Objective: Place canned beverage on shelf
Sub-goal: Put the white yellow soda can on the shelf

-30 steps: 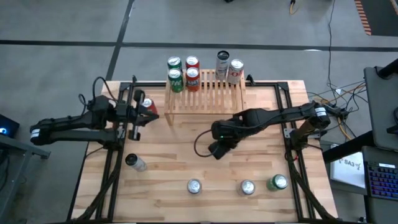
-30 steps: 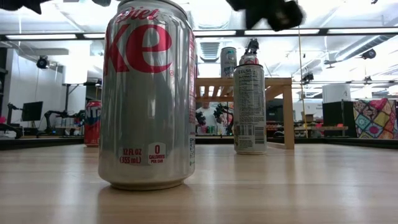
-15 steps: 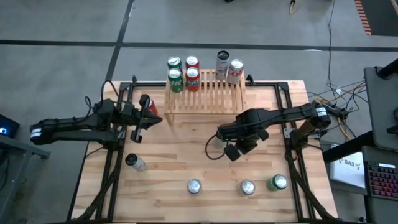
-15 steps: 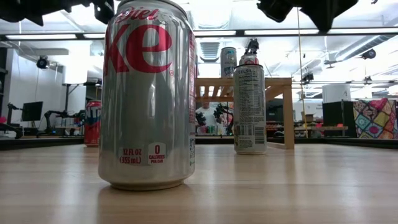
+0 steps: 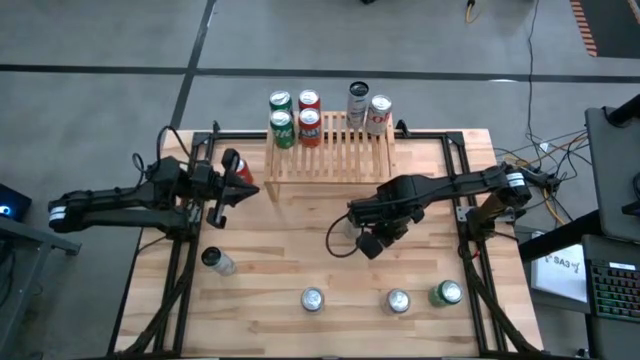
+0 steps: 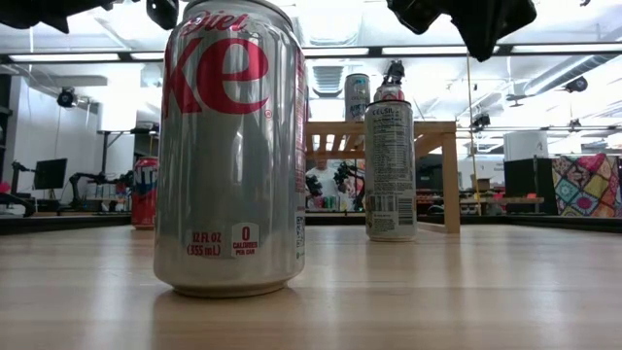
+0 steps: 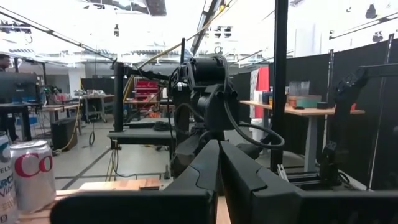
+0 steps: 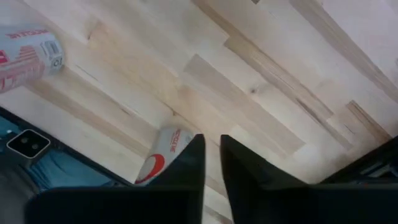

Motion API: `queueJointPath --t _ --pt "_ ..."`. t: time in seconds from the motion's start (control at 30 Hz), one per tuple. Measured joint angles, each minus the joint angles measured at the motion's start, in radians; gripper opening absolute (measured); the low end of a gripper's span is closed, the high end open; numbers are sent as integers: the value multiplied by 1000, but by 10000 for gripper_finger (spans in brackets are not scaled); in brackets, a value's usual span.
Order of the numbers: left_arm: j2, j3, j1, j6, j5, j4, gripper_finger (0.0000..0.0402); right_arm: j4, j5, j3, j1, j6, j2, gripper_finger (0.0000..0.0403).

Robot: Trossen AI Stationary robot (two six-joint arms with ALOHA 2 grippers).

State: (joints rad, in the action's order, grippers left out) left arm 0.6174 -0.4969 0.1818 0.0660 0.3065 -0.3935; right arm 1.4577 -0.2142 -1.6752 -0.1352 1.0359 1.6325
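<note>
On the far side of the desk stands the shelf, and it already carries six cans: two green, two red and two silver, in groups at its two ends. The slats between the groups are free.

Six more cans stand on the desk:
- a pale can in the middle
- a red can at the shelf's left end
- a silver can near the left edge
- two silver cans and one green can along the front edge

The right tool hangs just beside the pale can. Its fingers are only a thin slit apart and hold nothing. The left tool waits near the red can, fully closed and empty.

I judge that the step in hand is the reach for the next can, probably the pale one. The next move calls for the right tool to spread wider than the can, come down around its body, close, and then lift it over to the free slats without knocking the cans already there.
</note>
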Motion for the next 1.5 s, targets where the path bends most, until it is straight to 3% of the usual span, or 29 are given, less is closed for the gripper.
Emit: queueJointPath --t 0.37,0.57,0.83,1.17,1.5 --pt "0 0 0 -1 0 -5 0 -21 78 0 42 -1 6 222" --pt "0 0 0 -18 0 -4 0 -138 145 0 111 -38 6 286" --pt "-6 0 0 -25 0 -5 0 -171 185 0 168 -109 10 299" --pt "-3 0 0 -23 -8 -3 0 -211 181 -2 161 -147 101 299" --pt "-12 0 0 11 -8 -3 0 -223 187 -10 159 -140 111 299"
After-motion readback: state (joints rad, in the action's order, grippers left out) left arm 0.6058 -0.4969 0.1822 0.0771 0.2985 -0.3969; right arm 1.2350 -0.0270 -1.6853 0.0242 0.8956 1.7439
